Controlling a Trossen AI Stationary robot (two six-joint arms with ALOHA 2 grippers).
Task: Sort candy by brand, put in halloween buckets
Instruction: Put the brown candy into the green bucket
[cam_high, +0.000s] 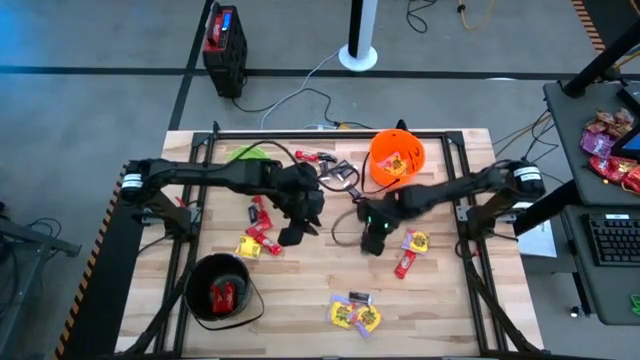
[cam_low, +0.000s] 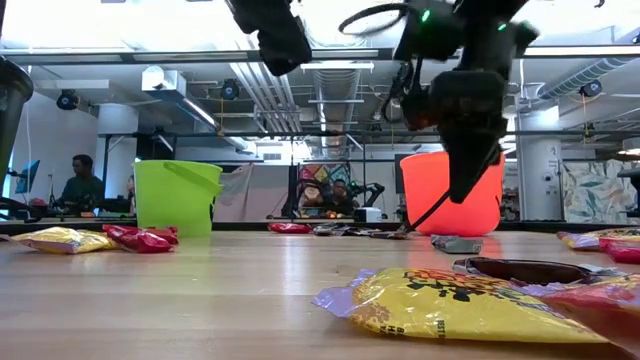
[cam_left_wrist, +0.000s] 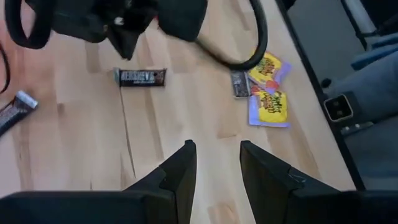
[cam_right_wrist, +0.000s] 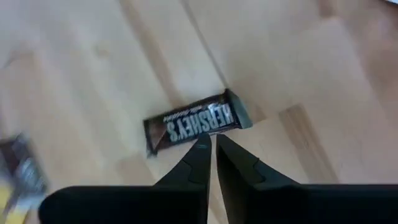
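Candy lies scattered over the wooden table, so each arm works its own side. The right gripper hangs just above a dark chocolate bar lying flat on the wood, its fingers almost shut and holding nothing, the tips just over the wrapper's near edge; they look too narrow to take it yet, and would have to spread first. The left gripper hovers near the table's middle, fingers partly apart and empty, probably waiting clear of its partner. The orange bucket stands at the far edge with yellow packs inside, the green bucket beside the left arm, and the black bucket at the near left with red ones.
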